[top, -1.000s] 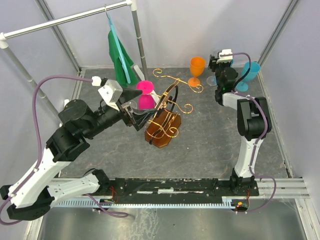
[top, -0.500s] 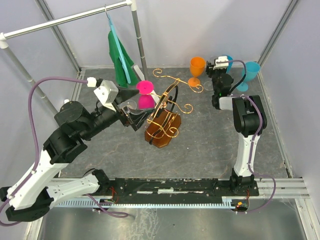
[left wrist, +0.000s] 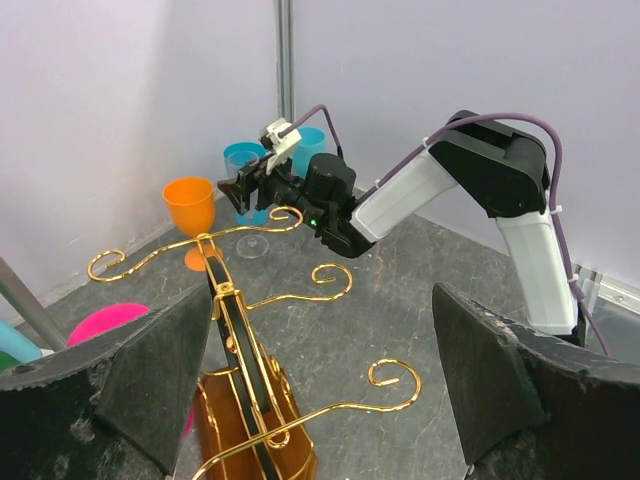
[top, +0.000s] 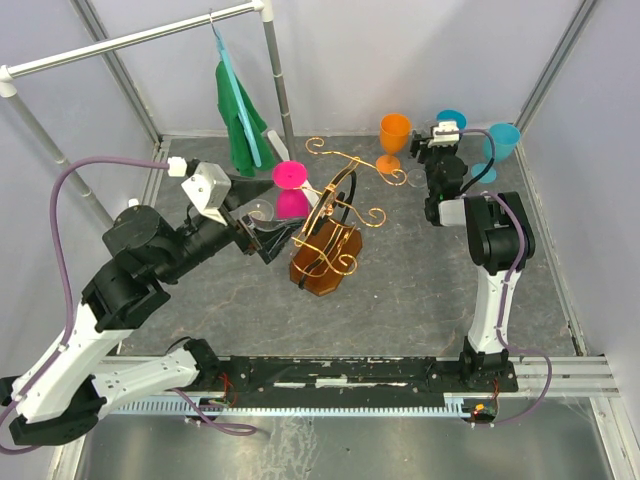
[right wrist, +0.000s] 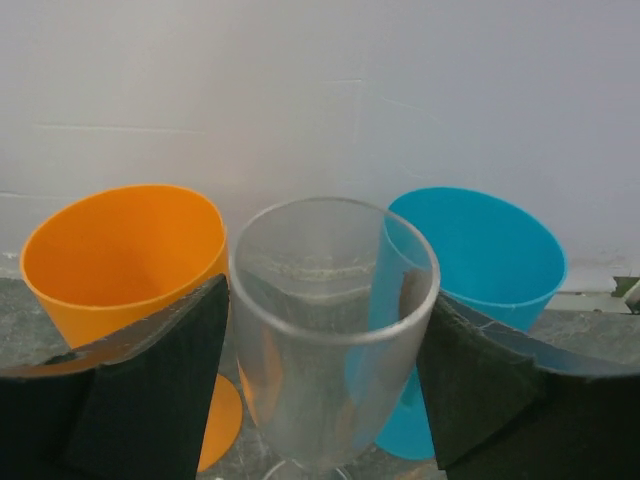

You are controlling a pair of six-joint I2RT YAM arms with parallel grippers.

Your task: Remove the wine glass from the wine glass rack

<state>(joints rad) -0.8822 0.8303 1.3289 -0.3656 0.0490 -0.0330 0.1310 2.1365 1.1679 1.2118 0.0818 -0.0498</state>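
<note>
Surface [top: 420, 290] bears the wine glass [right wrist: 335, 260], off the rack [top: 325, 255]; right end effector [right wrist: 322, 330] straddles it, grip unclear, withdrawal pending; left end effector [left wrist: 322, 300] gapes empty.

No legible text, label, brand, number or sign in any of the three views.
</note>
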